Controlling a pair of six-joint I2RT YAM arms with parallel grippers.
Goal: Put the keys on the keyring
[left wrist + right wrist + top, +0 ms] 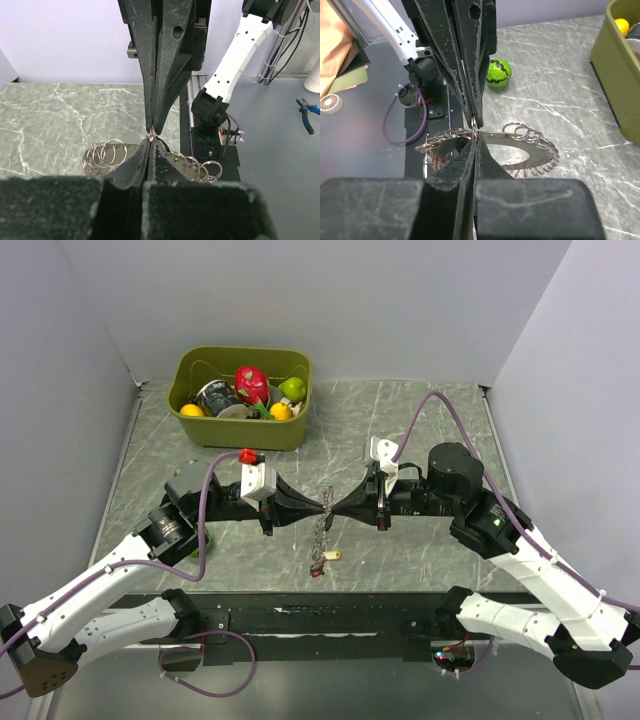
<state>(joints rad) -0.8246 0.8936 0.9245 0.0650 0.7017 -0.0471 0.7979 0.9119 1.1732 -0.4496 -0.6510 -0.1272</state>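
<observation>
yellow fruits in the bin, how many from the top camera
2 yellow fruits: one at the bin's left end, one near its right end by the green apple. More may be hidden beneath other items.

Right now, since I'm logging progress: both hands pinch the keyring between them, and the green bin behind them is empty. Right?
The green bin is not empty: the top external view shows fruit inside it. The left hand and right hand do pinch the keyring between them.
</observation>
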